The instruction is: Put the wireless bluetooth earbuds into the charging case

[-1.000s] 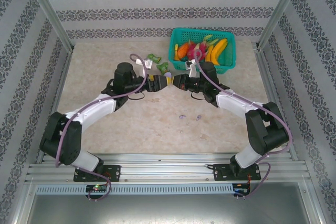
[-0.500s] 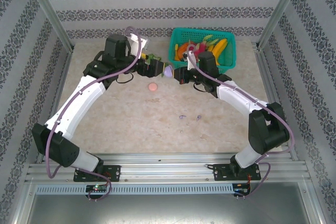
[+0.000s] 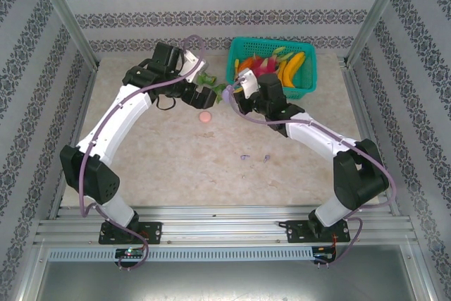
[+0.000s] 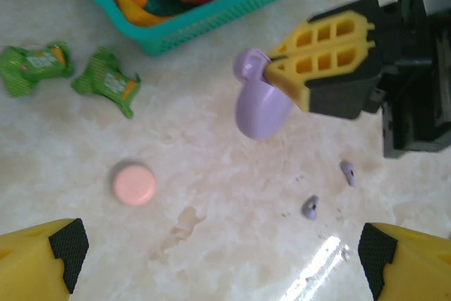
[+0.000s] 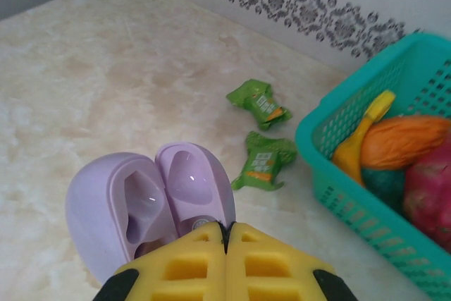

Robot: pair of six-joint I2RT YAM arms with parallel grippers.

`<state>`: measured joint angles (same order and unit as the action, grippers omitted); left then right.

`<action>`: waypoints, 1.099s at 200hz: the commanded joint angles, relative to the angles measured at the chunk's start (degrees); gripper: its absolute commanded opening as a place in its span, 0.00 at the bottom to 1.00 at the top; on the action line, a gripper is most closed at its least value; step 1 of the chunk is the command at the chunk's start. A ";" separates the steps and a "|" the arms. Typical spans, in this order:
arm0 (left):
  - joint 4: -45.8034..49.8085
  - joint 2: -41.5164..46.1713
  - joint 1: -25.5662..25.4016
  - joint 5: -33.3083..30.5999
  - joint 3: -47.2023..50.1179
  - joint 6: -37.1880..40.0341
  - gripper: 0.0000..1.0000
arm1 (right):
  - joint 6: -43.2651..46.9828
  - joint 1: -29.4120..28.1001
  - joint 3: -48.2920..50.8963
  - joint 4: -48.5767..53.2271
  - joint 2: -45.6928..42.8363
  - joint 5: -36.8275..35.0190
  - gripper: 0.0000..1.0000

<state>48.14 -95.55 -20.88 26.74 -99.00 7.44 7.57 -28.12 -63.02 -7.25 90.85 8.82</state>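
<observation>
R gripper clamped on open purple case, just in front of basket. L gripper wide open, empty. 2 purple earbuds lie on table, farther from basket. Suggest: hold case wells-up, steady; L pinches one bud squarely

The left arm stretches from its base toward 1 o'clock, with the wrist bent toward 4 o'clock. The left pincer points downward, its fingers spread wide and gripping nothing. The right arm reaches from its elbow toward 10 o'clock. The right pincer is pressed together, pads meeting, pinching the rim of the open purple charging case. The two pincers sit near each other, tip facing tip.
</observation>
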 commanded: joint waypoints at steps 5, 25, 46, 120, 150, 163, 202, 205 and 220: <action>6.89 -1.86 0.56 6.67 -2.35 5.68 1.00 | 8.87 -1.67 2.78 -6.51 -0.76 -5.09 0.00; 9.30 -3.24 0.55 10.77 -3.61 7.50 0.99 | 10.89 -2.24 4.51 -9.21 -0.64 -5.65 0.00; 11.60 -4.85 0.58 13.23 -4.80 8.61 0.94 | 10.86 -2.18 6.64 -12.31 -0.53 -5.30 0.00; 2.99 -7.93 0.55 13.09 -0.52 6.89 0.83 | 4.26 -1.85 8.59 -9.82 -2.69 3.38 0.00; -1.09 -8.84 0.50 13.06 0.10 5.22 0.78 | 2.96 -1.79 9.18 -8.88 -4.08 4.79 0.00; -2.93 -8.95 0.56 13.20 0.75 4.60 0.77 | 1.78 -1.51 8.99 -8.39 -4.36 5.86 0.00; -7.97 -8.95 0.53 13.88 3.35 2.50 0.71 | -2.78 -0.44 8.07 -7.96 -4.52 9.42 0.00; -8.14 -8.95 0.46 14.02 3.44 2.41 0.70 | -3.00 -0.36 8.02 -7.93 -4.54 9.51 0.00; -8.65 -9.05 0.49 14.87 3.82 2.15 0.68 | -3.53 -0.19 7.96 -8.05 -4.43 10.02 0.00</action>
<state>43.62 -104.33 -20.88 39.09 -96.14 10.90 7.18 -28.97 -54.33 -14.92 87.81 15.55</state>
